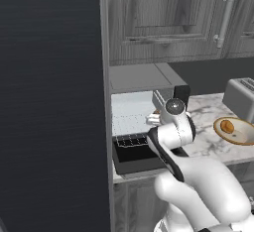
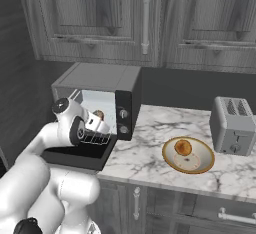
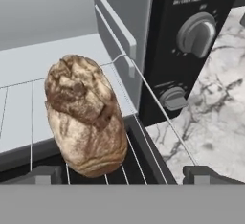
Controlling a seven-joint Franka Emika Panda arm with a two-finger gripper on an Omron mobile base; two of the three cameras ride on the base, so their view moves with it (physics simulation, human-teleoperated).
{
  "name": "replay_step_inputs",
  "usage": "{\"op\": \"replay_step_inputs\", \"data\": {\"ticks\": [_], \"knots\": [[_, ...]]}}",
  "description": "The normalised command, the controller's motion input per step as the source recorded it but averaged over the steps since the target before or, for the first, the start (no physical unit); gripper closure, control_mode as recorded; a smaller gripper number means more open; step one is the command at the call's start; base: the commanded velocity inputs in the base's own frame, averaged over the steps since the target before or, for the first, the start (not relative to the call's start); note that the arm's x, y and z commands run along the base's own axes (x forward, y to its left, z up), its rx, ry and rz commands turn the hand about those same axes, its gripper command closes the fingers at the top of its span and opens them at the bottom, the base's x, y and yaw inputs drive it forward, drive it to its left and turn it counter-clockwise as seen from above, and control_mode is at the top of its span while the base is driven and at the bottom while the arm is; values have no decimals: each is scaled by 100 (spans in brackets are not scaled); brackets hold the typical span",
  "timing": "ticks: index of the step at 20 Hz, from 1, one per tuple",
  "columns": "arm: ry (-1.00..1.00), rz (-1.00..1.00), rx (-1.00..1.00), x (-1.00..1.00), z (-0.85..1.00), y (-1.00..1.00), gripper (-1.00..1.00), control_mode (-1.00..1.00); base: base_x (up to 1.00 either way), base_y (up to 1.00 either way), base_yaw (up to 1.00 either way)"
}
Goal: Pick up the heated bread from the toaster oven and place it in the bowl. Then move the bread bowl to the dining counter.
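The toaster oven [image 2: 102, 77] stands at the counter's left end with its dark door [image 2: 75, 157] dropped open. The heated bread [image 3: 86, 115], a tan, brown-streaked crusty chunk, lies on the wire rack [image 3: 19, 117] at the oven's mouth. It also peeks out past the hand in the right base view as a brown spot [image 2: 99, 114]. My gripper [image 3: 125, 176] is open and reaches into the oven, fingertips [image 3: 45, 174] spread wide low beside the bread, not touching it. The tan bowl [image 2: 199, 164] sits on the marble to the right. The dining counter is out of view.
A golden-orange piece [image 2: 183, 147] rests in the bowl. A silver slot toaster [image 2: 232, 125] stands at the far right. The oven's black knob panel [image 3: 196, 36] is just right of the rack. Grey cabinets hang above, and a dark wall [image 1: 49, 102] closes the left side.
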Motion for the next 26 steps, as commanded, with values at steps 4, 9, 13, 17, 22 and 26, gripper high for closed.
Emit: {"op": "replay_step_inputs", "data": {"ticks": [4,9,13,17,22,26], "knots": [[0,0,0,32,0,3,-100,-100,0,0,0],[2,0,0,18,0,16,-100,-100,0,0,0],[3,0,0,28,0,14,-100,-100,0,0,0],[0,0,0,18,-2,0,-100,-100,0,0,0],[0,0,0,1,-12,-4,-100,-100,0,0,0],[0,0,0,0,-2,0,100,-100,0,0,0]]}}
